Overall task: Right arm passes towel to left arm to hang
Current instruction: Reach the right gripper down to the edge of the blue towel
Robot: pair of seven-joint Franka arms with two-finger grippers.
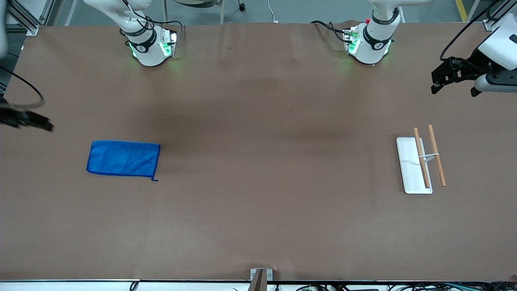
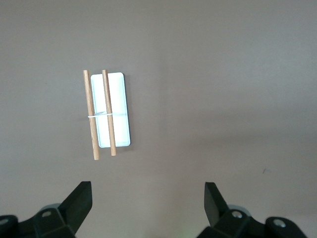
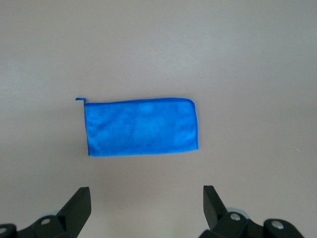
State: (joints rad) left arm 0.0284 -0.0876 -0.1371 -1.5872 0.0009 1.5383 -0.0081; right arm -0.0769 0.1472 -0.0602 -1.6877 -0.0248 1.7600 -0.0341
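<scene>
Fingers (image 3: 79, 206) of the right gripper (image 3: 146, 208) are spread wide w/ nothing between them, hovering over bare table toward the right arm's end. The towel (image 3: 141, 127) lies flat on the table (image 1: 258, 210) below and ahead of those fingertips, well apart from them: a bright blue rectangle, soft fuzzy weave, darker stitched edge, small loop at one corner. In the front view the towel (image 1: 123, 158) sits alone, no clutter round it, nothing between it and the gripper (image 1: 28, 119), which shows as a dark blurred shape at the table's edge.

Left gripper (image 2: 147, 203) fingers (image 2: 81, 201) are likewise spread apart, empty, held up over the left arm's end of the table (image 1: 456, 74). Below and ahead of them, well clear, stands a rack (image 2: 113, 110): flat white rounded-rectangle base, two slim round wooden rods lying parallel above it, joined by a thin pale crosspiece. Same rack (image 1: 420, 163) in the front view, nearer that camera than the left gripper.

Table cover is plain matte brown, faintly creased. Both arm bases (image 1: 151, 46) (image 1: 369, 42) glow green.
</scene>
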